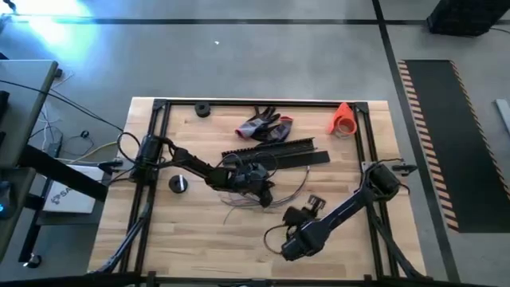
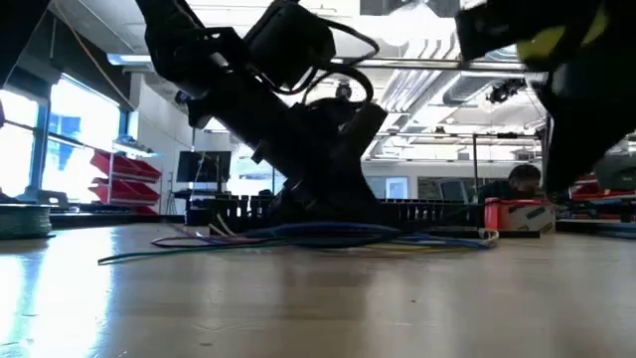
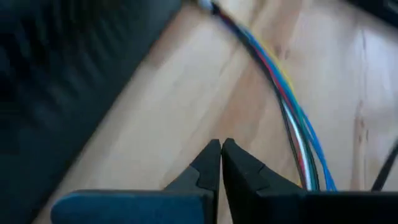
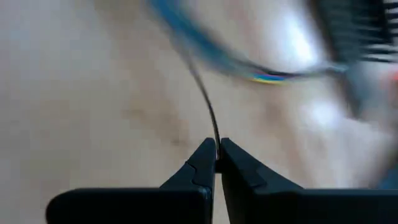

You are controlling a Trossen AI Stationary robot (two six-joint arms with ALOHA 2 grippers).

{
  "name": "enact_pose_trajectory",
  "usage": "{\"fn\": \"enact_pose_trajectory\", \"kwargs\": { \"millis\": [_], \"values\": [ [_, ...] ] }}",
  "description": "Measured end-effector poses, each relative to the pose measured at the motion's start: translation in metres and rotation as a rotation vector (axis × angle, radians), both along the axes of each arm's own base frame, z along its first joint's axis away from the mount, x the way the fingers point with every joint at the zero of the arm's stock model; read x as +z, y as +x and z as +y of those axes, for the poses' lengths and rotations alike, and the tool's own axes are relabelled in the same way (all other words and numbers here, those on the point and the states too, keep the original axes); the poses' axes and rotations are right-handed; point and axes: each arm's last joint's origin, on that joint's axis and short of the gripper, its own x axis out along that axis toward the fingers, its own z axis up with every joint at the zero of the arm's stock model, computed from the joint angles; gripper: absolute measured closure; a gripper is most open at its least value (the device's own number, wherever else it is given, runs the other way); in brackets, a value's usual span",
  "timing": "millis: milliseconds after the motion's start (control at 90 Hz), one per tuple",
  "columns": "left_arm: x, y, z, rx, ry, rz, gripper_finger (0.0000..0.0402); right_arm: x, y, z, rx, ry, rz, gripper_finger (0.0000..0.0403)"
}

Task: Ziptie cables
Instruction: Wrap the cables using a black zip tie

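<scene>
Table: wooden top [image 1: 199, 231] inside a black frame, grey floor around it; from the low view I see a workshop room behind.
Left side: a small black round piece [image 1: 178, 183] sits near the left arm's base.
Left gripper [image 3: 221, 148]: I see it low over the middle of the table, fingers pressed together with nothing between them, just beside the cables.
Cables [image 3: 292, 106]: a loose bundle lying flat on the wood at table centre, in front of the black slotted strips [image 1: 275, 150]; my left wrist view shows blue, red, yellow, green and white strands.
Back edge: grey-and-red gloves [image 1: 264, 126], then an orange cone [image 1: 343, 119].
Right gripper [image 4: 217, 149]: closed on one thin dark zip tie, in front of the bundle, right of centre.
</scene>
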Motion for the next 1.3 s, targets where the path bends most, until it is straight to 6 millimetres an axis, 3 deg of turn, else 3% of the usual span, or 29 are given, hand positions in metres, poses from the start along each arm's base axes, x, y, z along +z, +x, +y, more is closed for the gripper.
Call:
{"fn": "enact_pose_trajectory", "kwargs": {
  "millis": [244, 456, 678, 800, 922, 1089, 1300],
  "values": [
    [0.005, 0.001, -0.006, 0.016, 0.122, -0.027, 0.0401, 0.001, -0.004, 0.002, -0.01, 0.082, 0.105, 0.0403],
    [0.05, -0.007, -0.037, -0.124, 0.241, -0.124, 0.0401, -0.004, 0.0, 0.015, 0.007, 0.207, 0.046, 0.0403],
    [0.079, -0.036, -0.075, -0.212, 0.214, -0.066, 0.0401, -0.006, 0.002, 0.027, 0.002, 0.275, -0.021, 0.0403],
    [0.075, -0.053, -0.088, -0.22, 0.206, 0.054, 0.0401, -0.009, 0.005, 0.029, -0.031, 0.284, -0.076, 0.0403],
    [0.064, -0.062, -0.089, -0.152, 0.227, 0.156, 0.0401, -0.012, 0.007, 0.029, -0.023, 0.257, -0.104, 0.0403],
    [0.049, -0.066, -0.071, -0.05, 0.228, 0.291, 0.0402, -0.011, 0.008, 0.028, -0.015, 0.234, -0.124, 0.0403],
    [0.028, -0.051, -0.048, -0.04, 0.222, 0.34, 0.0401, -0.011, 0.006, 0.026, 0.003, 0.204, -0.094, 0.0403]
  ]
}}
